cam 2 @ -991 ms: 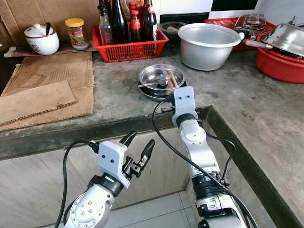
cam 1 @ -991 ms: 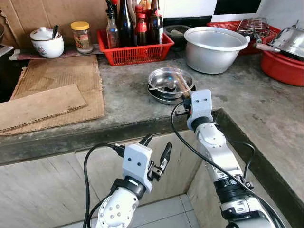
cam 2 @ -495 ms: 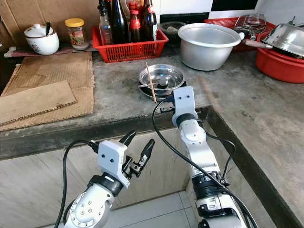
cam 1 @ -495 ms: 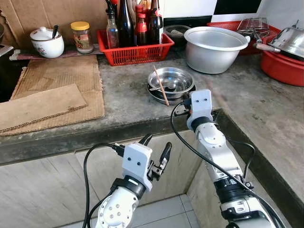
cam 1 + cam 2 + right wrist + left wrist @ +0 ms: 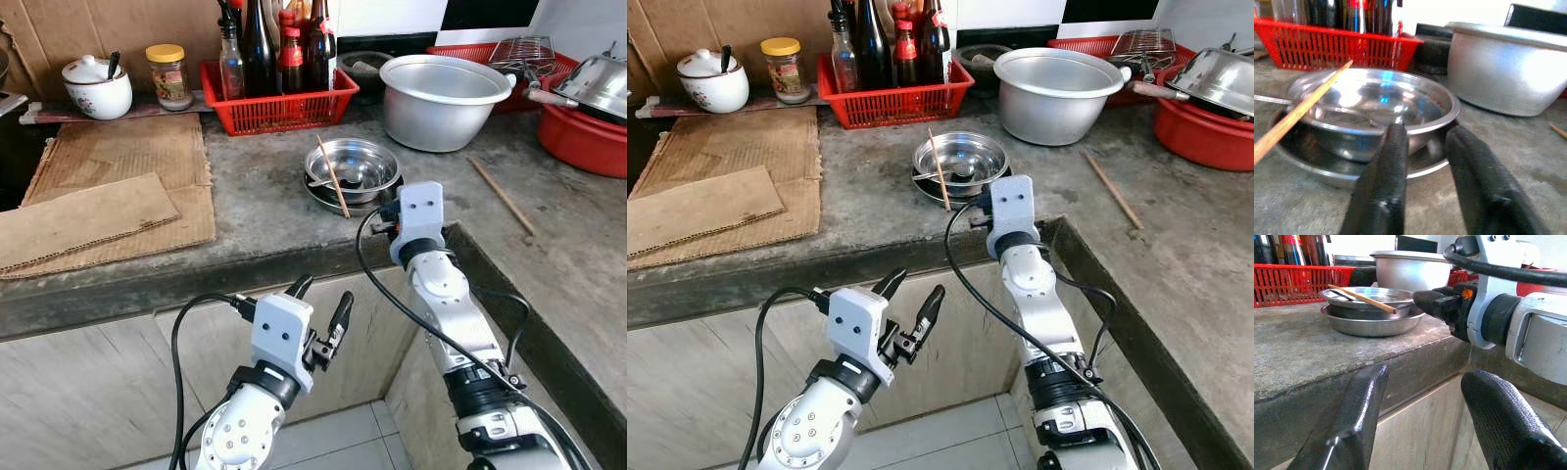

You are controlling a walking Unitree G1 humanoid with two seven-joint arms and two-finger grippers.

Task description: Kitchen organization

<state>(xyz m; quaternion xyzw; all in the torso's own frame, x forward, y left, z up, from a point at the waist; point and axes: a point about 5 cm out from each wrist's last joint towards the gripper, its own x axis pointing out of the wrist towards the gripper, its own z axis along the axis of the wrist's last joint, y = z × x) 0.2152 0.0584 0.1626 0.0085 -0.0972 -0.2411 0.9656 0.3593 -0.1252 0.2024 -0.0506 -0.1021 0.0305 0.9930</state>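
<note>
Chopstick [image 5: 332, 176] across steel bowl [image 5: 355, 164], beyond open right end effector [image 5: 1430, 161]

Flattened cardboard [image 5: 108, 186] lay on the left part of the concrete counter [image 5: 250, 211], reaching almost to its front edge. Along the back edge stood a white lidded ceramic pot [image 5: 96, 88], a yellow-capped jar [image 5: 169, 76] and a red basket [image 5: 279, 106] of dark bottles [image 5: 260, 49]. Further right along that edge sat a large aluminium pot [image 5: 443, 98], with a red basin [image 5: 583, 137] near the far right corner.

Chopstick [image 5: 939, 169] rests across steel bowl [image 5: 965, 157] – another chopstick [image 5: 1110, 189] (well apart) lies on counter [image 5: 1176, 245].
</note>
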